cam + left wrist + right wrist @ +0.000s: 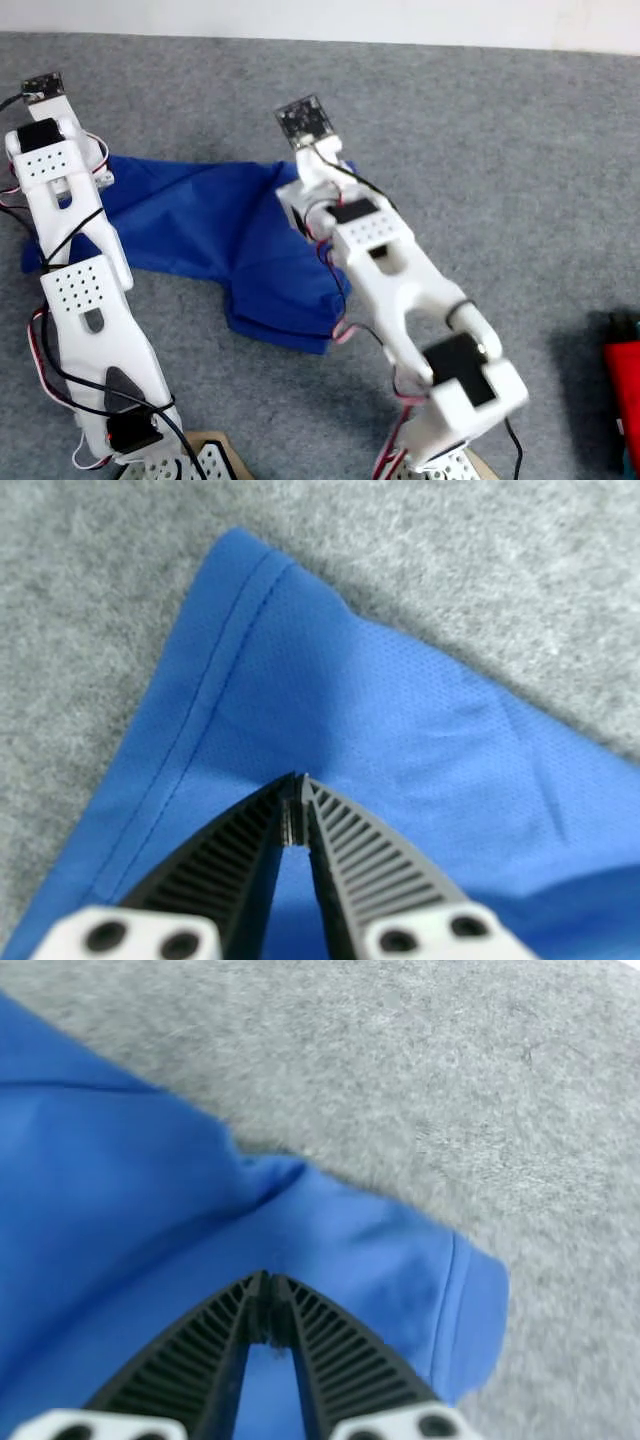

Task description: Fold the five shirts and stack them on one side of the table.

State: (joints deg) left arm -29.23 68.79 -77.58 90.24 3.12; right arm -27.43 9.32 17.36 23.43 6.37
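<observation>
While the left end effector (pixel 292 815) and right end effector (pixel 266 1310) are clenched over the blue shirt (pixel 230 235), a red object (pixel 622 385) lies well apart.

Bright, even light is being thrown from above onto the blue knit shirt (pixel 230 240). A thin, soft shadow is cast under its folded near edge onto the grey felt table cover (pixel 500 150). Beside the shirt, the white plastic arm shells (pixel 400 270) are lit almost to washing out. A darker shadow is caught in the shirt's crease (pixel 262 1168).
</observation>
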